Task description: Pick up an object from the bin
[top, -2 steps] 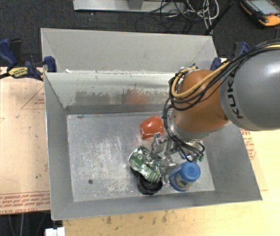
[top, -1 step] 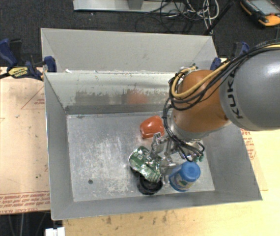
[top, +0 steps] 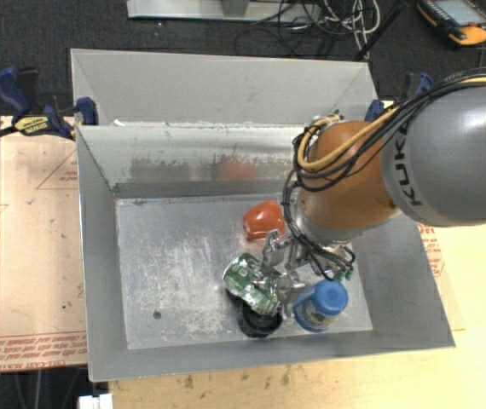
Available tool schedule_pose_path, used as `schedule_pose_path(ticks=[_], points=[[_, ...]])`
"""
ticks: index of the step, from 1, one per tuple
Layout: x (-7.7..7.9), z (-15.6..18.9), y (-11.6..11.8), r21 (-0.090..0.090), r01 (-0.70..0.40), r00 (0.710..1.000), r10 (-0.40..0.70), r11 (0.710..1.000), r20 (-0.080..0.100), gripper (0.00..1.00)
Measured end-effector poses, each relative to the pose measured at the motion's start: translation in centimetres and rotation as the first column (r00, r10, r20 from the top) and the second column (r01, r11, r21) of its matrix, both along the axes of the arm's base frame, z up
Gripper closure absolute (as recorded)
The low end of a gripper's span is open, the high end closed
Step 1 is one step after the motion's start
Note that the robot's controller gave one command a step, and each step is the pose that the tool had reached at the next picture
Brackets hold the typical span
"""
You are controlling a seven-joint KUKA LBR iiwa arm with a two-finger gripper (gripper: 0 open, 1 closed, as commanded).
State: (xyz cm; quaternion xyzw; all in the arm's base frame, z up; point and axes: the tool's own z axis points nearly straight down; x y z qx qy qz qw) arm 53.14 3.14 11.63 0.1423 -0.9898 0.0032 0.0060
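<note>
The grey metal bin [top: 166,254] has a bare, scuffed floor across its left half, and the loose things mostly lie toward the lower right of the floor, about 5 o'clock from its middle. Leftmost of them is a crumpled green and silver drink can. Just beside it at its 6 o'clock lies a black round lid [top: 257,324], with the can's lower edge partly over it. At 12 o'clock from the can, a little apart, sits a rounded orange lump [top: 264,218] near the foot of the back wall. The gripper [top: 282,271] is low over this cluster, its metal tip at the can's 3 o'clock edge, between the can and a blue-capped bottle [top: 321,303]. The bottle lies on its side at 4 o'clock from the gripper. Whether the tip touches the can, and whether the jaws are spread, closed or holding anything, I cannot tell. Above the gripper is the wrist's orange cover [top: 345,177], ringed with yellow cables, and the grey arm [top: 452,160] comes in from 3 o'clock.
</note>
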Motion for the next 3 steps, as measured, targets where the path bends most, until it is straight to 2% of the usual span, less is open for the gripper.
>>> schedule_pose_path(ticks=[3], points=[[0.0, 0.0, 0.0, 0.0, 0.0, 1.0, 0.0, 1.0, 0.0, 1.0]])
